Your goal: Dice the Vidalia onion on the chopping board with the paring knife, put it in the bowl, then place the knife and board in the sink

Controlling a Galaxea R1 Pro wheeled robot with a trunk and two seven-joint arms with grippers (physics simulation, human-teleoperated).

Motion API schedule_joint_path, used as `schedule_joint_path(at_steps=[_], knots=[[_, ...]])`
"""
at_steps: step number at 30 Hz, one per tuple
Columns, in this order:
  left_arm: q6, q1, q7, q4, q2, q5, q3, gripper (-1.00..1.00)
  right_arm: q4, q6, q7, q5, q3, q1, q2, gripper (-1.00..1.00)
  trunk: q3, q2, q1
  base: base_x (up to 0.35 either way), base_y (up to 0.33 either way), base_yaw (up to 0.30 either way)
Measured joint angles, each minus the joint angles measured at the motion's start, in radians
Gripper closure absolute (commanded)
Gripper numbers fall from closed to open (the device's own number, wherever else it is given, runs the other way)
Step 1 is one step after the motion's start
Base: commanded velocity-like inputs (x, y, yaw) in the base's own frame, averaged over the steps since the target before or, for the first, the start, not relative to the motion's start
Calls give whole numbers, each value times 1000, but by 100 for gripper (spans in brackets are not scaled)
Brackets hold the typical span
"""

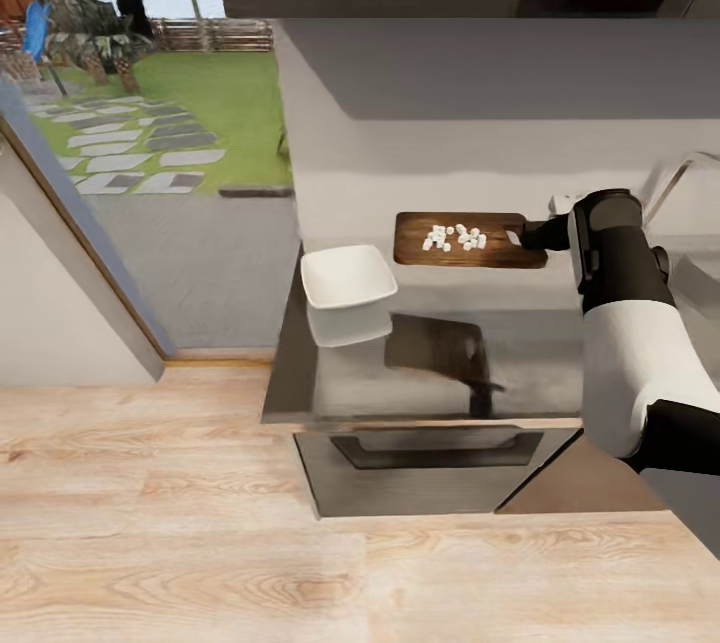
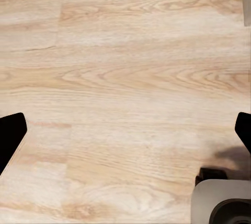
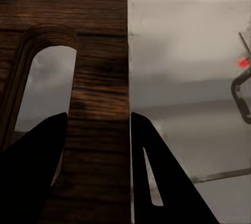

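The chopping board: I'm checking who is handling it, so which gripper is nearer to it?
Right. The right gripper clamps the chopping board at its handle-hole end, lifted above the countertop. The left gripper hangs open over the wooden floor, away from it.

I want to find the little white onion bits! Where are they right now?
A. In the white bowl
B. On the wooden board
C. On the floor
B: the diced onion lies in a small heap on the chopping board, while the bowl beside it looks empty.
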Motion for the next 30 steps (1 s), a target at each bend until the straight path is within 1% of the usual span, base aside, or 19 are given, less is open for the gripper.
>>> schedule_joint_path(at_steps=[4,8,30], knots=[[0,0,0,0,0,0,0,-100,0,0,0,2,0,0,1,100,0,0,0,93,314,0],[-1,0,0,0,0,0,0,-100,0,0,0,-3,0,0,2,100,0,0,0,-60,200,0],[0,0,0,0,0,0,0,-100,0,0,-1,-2,6,0,4,100,0,0,0,-8,4,0]])
